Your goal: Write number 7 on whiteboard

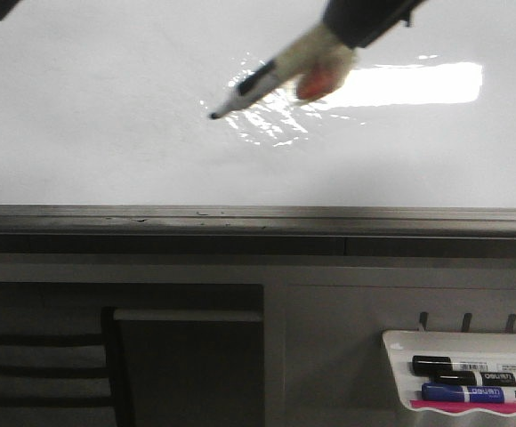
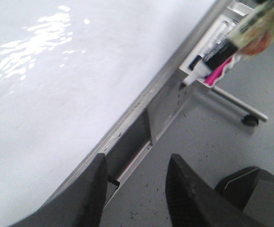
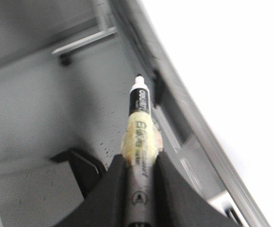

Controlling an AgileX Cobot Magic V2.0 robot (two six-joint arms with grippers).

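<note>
- Right gripper [image 3: 138, 163] clamps a black-capped marker wrapped in yellowish tape [image 3: 139, 123]; nib near or on the glossy white whiteboard [image 1: 107, 116] — contact unclear.
- No number 7 visible; board bare.
- Left gripper [image 2: 137, 189] idle, jaws apart, below the grey bottom rail [image 1: 240, 218].
- Risks: too-light pressure leaves gaps; the taped marker could twist, skewing the stroke.

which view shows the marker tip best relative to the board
The front view: the marker held by the right gripper points its tip at the bare whiteboard; contact is unclear. The right wrist view shows the marker clamped, its tip seen against floor and rail. The left wrist view shows it blurred at the picture's edge.
</note>
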